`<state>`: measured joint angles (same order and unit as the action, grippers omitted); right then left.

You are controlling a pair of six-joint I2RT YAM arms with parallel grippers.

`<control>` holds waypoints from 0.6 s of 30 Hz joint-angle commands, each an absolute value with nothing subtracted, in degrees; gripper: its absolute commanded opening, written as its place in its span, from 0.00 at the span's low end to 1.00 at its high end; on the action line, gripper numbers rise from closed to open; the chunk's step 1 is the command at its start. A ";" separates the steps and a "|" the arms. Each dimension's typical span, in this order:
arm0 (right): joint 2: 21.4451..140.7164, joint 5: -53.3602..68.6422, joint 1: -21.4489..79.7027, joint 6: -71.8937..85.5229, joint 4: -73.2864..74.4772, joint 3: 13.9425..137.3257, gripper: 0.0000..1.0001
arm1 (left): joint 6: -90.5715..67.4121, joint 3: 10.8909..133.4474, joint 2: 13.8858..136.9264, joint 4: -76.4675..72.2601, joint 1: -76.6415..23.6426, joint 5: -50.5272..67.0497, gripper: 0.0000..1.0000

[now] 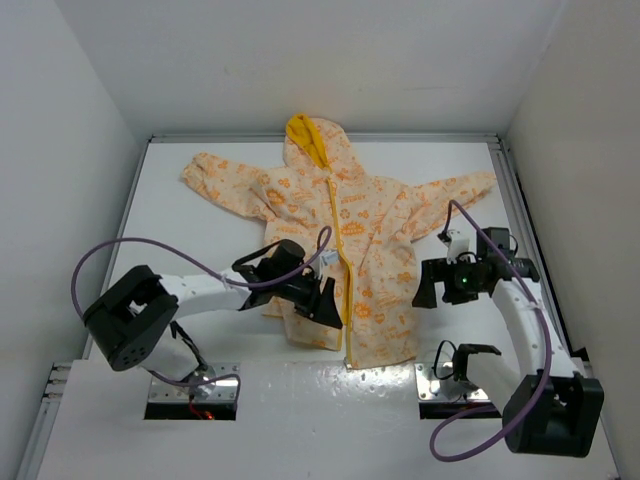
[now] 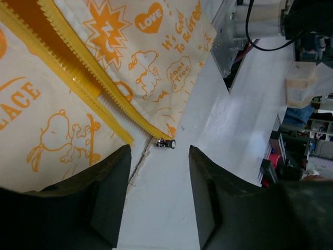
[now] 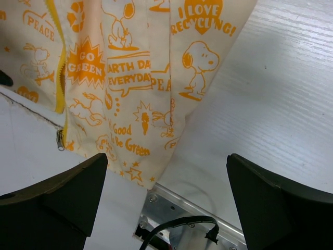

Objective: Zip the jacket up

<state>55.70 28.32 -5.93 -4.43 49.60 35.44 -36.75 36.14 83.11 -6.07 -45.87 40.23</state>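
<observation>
Two hands, both parted: left hand (image 2: 158, 156) by the toothed yellow zipper (image 2: 78, 67) of the soft cream jacket (image 1: 375, 225); right hand (image 3: 166, 166) wide over the glossy white worktop (image 3: 276, 94).

In the overhead view the black left gripper (image 1: 318, 298) covers part of the cream hooded child's jacket with orange prints (image 1: 375, 225), on the front panel beside the yellow zipper (image 1: 338, 240), so the fabric under it is hidden. The zipper's slider is too small to make out there.

In the left wrist view the jacket runs off the top and left edges. A small silvery metal piece (image 2: 166, 143) at the zipper's end is too small to tell whether it is slider or pin. The clutter at the far right (image 2: 312, 130) is blurred.

In the right wrist view the jacket is cut off along the top. The right gripper's dark fingers (image 3: 57, 192) are cut off by the lower edge, where a black cable (image 3: 177, 226) also leaves the picture.
</observation>
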 commanded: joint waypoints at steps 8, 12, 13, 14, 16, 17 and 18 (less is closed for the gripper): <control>58.71 26.28 -6.50 -2.37 47.37 36.47 0.93 | -46.57 38.58 91.57 -11.95 -52.03 36.04 0.42; 60.99 26.63 -6.68 -2.90 48.34 38.05 0.92 | -47.29 41.74 96.92 -12.13 -53.26 37.43 0.42; 61.26 26.80 -6.51 -3.07 48.77 38.58 0.92 | -47.29 42.88 98.34 -11.61 -53.26 37.96 0.42; 61.43 27.07 -6.42 -3.34 49.21 38.76 0.92 | -47.29 44.20 99.65 -11.60 -53.26 37.97 0.43; 61.26 27.16 -6.42 -3.86 49.31 38.76 0.92 | -49.04 44.21 102.20 -12.38 -53.79 38.66 0.43; 61.09 27.16 -6.42 -4.22 49.48 38.50 0.92 | -49.04 44.21 102.83 -12.39 -53.79 38.67 0.44; 61.08 27.25 -6.42 -4.65 49.66 38.41 0.92 | -49.74 44.73 103.44 -12.39 -54.31 38.67 0.46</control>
